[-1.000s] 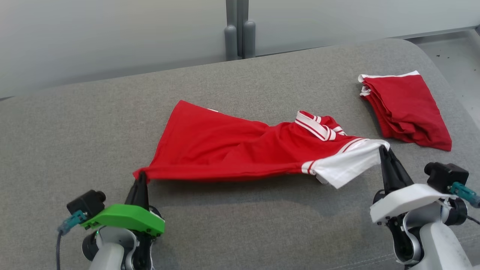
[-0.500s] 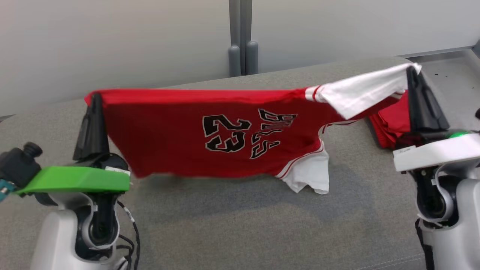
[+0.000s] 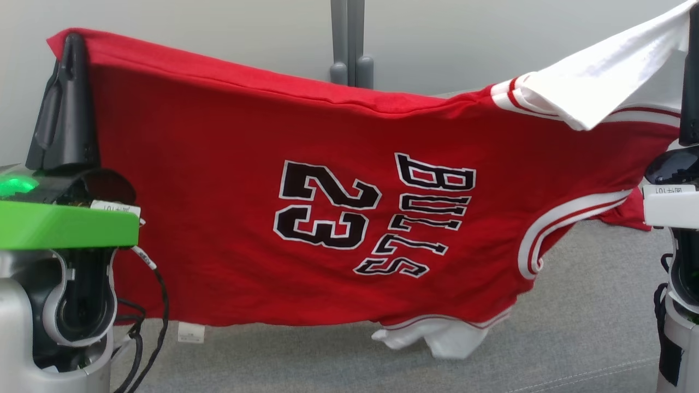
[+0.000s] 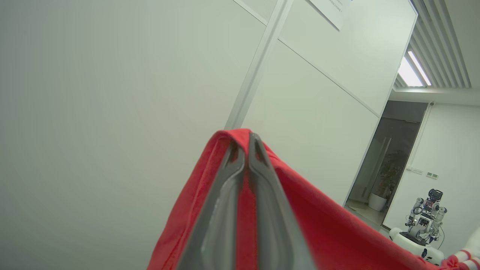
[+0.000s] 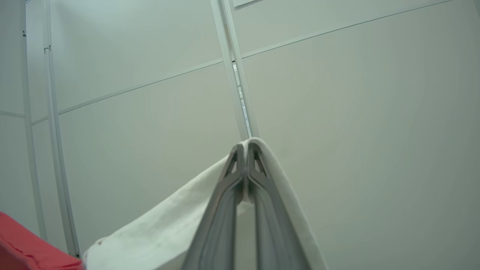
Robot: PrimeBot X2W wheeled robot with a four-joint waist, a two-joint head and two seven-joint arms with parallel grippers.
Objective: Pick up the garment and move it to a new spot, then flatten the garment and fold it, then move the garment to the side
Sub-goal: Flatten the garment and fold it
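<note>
A second ago the red Bulls jersey (image 3: 338, 218) lay bunched on the grey sofa (image 3: 590, 305), pinched at two corners. Now it is hoisted high and hangs as a broad sheet between the arms, its black "23" and "BULLS" print turned sideways toward the head camera. The head view has also shifted upward since then. The left gripper (image 3: 71, 42) is clamped on the red hem corner at upper left, fingers pressed together with cloth folded over their tips. The right gripper (image 5: 246, 150) is likewise closed tight on the white sleeve (image 3: 600, 87) at the far upper right. The top edge sags slightly between the two grips. A second white sleeve (image 3: 437, 341) dangles below the lower edge near the sofa; whether it touches cannot be told. A small white label (image 3: 191, 332) hangs at lower left. The spread cloth blocks most of the sofa behind it, and a scrap of red (image 3: 628, 215) beyond the armhole may be other fabric. Behind stand pale wall panels (image 3: 218, 33) and a grey post (image 3: 349, 43). In the left wrist view, another robot (image 4: 423, 221) stands far off to the right.
</note>
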